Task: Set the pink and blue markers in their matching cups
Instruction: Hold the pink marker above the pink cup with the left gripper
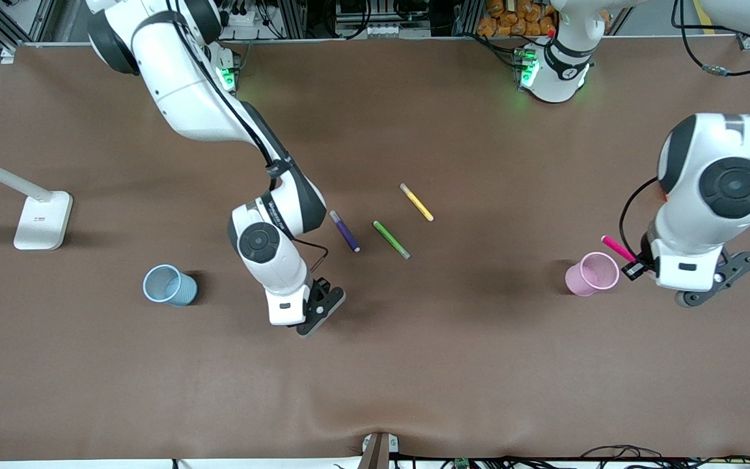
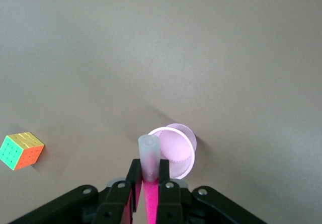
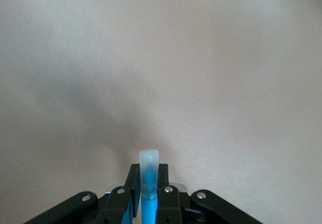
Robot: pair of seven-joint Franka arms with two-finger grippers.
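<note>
- Across the brown tabletop point(image 1: 453, 365), both arms hang in the air, each carrying a marker.
- Toward the left arm's end, the left claw point(image 2: 149, 186) pinches the pink marker point(image 1: 618, 248) (paler tip forward), hanging right beside the pink cup point(image 1: 591, 274), which stands upright.
- Toward the right arm's end, the blue cup point(image 1: 169, 285) stands alone; the right claw point(image 3: 149, 194) pinches the blue marker point(image 3: 148, 183) over bare tabletop, well apart from that cup.
- Mid-tabletop lie three markers: purple point(image 1: 344, 231), green point(image 1: 391, 240), yellow point(image 1: 416, 202).
- A colour cube point(image 2: 21, 151) sits near the pink cup.
</note>
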